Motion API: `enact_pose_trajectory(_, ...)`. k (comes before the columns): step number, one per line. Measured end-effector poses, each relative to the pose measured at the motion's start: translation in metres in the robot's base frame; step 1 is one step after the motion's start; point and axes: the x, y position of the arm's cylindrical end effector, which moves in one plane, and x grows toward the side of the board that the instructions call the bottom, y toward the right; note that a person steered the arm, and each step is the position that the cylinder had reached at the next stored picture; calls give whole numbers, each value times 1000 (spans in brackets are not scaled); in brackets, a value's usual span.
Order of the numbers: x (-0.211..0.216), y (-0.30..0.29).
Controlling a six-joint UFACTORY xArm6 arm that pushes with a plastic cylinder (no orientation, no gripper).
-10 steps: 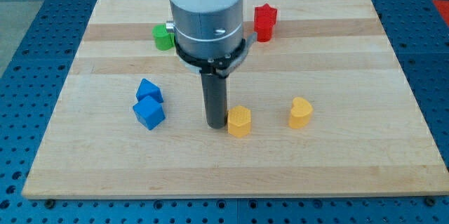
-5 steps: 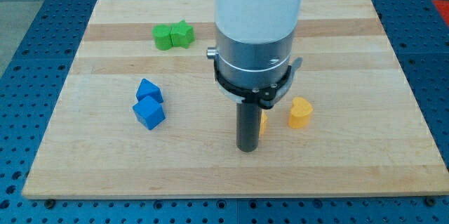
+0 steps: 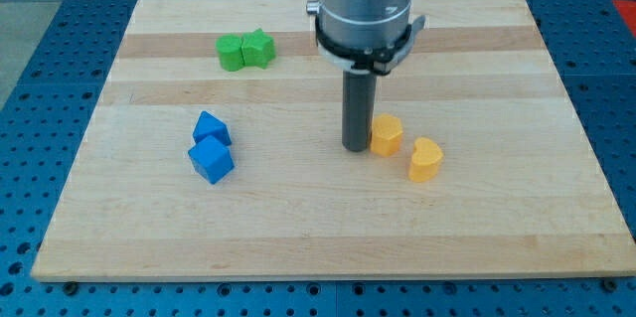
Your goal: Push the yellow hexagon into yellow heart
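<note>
The yellow hexagon sits right of the board's centre. The yellow heart lies just below and to the right of it, a small gap apart. My tip rests on the board touching the hexagon's left side. The rod hangs from the grey arm body at the view's top.
Two blue blocks sit together at the left. Two green blocks sit together at the upper left. The wooden board lies on a blue perforated table. The arm body hides the board's upper middle.
My tip has moved right and toward the view's top. The yellow hexagon has moved right and up, closer to the yellow heart. The red block is now hidden behind the arm.
</note>
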Motion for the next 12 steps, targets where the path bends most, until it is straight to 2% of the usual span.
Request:
enact_pose_trajectory(3, -58, 47)
enact_pose_trajectory(4, -69, 80)
enact_pose_trajectory(5, -51, 101)
enact_pose_trajectory(6, -32, 96)
enact_pose_trajectory(7, -33, 85)
enact_pose_trajectory(9, -60, 67)
enact_pose_trajectory(12, -2, 66)
